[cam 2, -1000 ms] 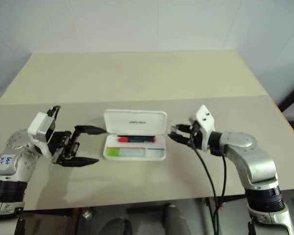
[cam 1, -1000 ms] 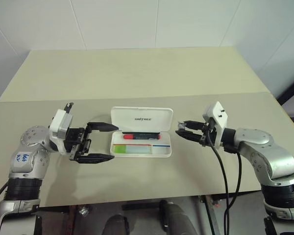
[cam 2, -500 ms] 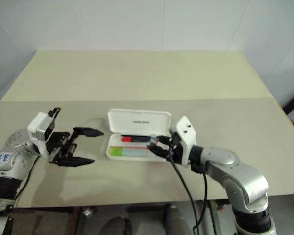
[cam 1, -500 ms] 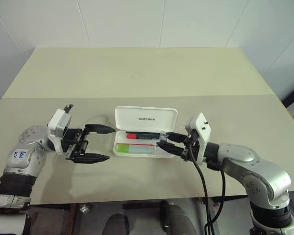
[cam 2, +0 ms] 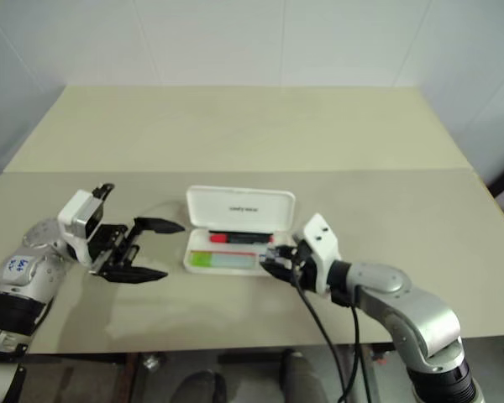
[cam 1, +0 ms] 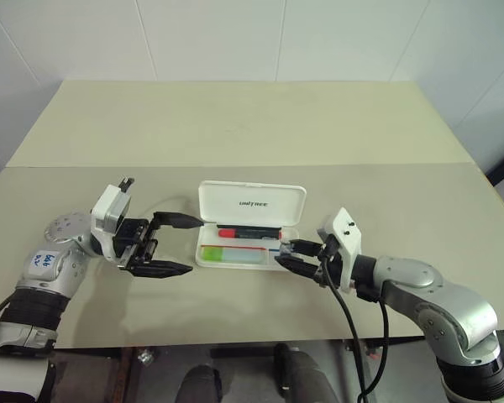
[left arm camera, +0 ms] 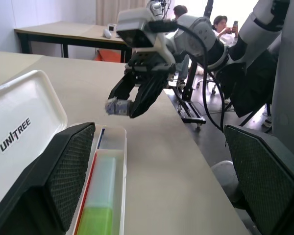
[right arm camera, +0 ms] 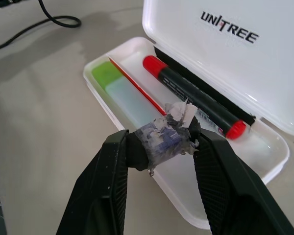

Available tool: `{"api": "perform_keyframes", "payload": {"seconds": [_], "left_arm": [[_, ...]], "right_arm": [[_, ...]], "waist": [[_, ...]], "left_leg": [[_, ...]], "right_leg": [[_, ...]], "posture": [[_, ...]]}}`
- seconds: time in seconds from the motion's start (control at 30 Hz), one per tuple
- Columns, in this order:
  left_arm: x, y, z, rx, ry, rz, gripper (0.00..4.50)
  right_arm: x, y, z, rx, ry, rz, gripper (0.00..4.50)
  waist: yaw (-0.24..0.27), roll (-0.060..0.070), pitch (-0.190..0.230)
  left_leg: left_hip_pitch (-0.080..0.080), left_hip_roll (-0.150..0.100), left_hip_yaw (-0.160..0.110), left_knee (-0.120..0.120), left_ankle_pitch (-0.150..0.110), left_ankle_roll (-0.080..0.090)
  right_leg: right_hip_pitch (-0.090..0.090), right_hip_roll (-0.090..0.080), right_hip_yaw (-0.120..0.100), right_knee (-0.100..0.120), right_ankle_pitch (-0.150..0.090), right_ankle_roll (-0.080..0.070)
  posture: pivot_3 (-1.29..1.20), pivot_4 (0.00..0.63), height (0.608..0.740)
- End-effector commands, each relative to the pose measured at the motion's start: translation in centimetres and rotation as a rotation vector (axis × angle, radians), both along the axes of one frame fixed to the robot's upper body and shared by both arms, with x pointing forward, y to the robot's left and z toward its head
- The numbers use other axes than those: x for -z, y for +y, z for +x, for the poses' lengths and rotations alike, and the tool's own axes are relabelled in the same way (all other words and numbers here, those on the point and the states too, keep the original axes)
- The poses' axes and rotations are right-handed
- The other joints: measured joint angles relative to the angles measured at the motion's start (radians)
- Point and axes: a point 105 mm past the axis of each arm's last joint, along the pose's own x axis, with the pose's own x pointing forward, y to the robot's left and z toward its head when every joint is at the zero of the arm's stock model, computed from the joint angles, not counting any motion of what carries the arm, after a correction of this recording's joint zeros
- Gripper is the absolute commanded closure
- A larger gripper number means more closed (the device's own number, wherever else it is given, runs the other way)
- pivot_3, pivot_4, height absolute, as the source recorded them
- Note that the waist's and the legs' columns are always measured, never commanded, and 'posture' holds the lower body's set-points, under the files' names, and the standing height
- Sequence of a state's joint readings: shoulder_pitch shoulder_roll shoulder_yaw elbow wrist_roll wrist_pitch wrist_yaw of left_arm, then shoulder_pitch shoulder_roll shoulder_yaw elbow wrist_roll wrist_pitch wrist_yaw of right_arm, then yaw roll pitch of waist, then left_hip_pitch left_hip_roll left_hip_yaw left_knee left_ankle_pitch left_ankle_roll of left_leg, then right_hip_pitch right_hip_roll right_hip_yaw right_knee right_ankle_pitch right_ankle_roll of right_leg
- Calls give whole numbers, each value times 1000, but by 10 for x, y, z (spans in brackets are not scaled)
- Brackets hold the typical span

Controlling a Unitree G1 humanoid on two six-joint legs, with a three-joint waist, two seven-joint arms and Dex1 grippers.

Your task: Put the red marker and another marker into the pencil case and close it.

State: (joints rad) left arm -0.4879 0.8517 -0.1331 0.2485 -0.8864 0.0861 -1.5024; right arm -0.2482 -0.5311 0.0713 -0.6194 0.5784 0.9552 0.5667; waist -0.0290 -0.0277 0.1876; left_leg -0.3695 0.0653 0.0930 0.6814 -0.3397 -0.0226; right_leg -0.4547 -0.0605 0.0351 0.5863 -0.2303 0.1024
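Since both markers already lie in the tray, loading the wad, then closing, is what remains:

Pencil case (cam 1: 250,206): white hinged box, lid raised with dark logo text facing the robot, tray open on the beige table (cam 1: 235,126).

Red marker (cam 1: 250,232): lying in the tray's back lane, just under the lid.

Light-green marker (cam 1: 233,253): lying in the front lane, beside a thin red stripe.

Left gripper (cam 1: 181,244): fingers spread wide, level, pointing at the case's left end, near it but apart; nothing between them.

Right gripper (right arm camera: 162,138): fingers partly closed, pinching a small crumpled grey-blue wad (tape or paper, I cannot tell which) just above the tray's right end.

Step in hand: loading is still under way; lowering the wad into the tray, by my reading.

Next move calls for: setting the wad down in the tray, then a finger behind the lid's top edge to tip it forward and press it down, with the other gripper steadying the light case so it does not skid.
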Motion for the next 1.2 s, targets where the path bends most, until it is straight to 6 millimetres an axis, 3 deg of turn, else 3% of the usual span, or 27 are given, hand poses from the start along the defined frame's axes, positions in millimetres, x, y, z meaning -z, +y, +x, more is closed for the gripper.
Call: {"api": "perform_keyframes", "payload": {"seconds": [0.03,0.53,0.73,0.93,1.2], "left_arm": [[-9,2,-12,124,-38,-6,0],[-8,4,-13,119,-42,-4,0],[-7,3,-14,117,-48,-8,0],[-9,1,-12,121,-47,-8,0],[-14,-2,-5,127,-54,1,0]], "right_arm": [[2,3,0,-20,-19,-6,2877],[5,5,5,2,-33,-17,2877],[-8,1,5,110,-48,-5,2877],[-9,16,-4,213,-35,20,2877],[-10,19,-5,345,-30,29,2877]], "waist": [[0,0,0],[1,0,0],[1,0,0],[1,-1,-1],[1,-1,-1]], "left_leg": [[0,0,0,0,0,0],[0,0,0,1,0,0],[0,0,0,1,0,0],[0,0,0,0,0,0],[-1,0,0,1,0,0]], "right_leg": [[0,0,0,1,0,0],[0,0,0,1,0,0],[0,0,0,3,0,0],[0,0,0,3,0,0],[0,0,0,4,-1,-1]], "posture": [[0,150,740],[0,150,740],[0,150,740],[0,150,740],[0,150,740]]}}
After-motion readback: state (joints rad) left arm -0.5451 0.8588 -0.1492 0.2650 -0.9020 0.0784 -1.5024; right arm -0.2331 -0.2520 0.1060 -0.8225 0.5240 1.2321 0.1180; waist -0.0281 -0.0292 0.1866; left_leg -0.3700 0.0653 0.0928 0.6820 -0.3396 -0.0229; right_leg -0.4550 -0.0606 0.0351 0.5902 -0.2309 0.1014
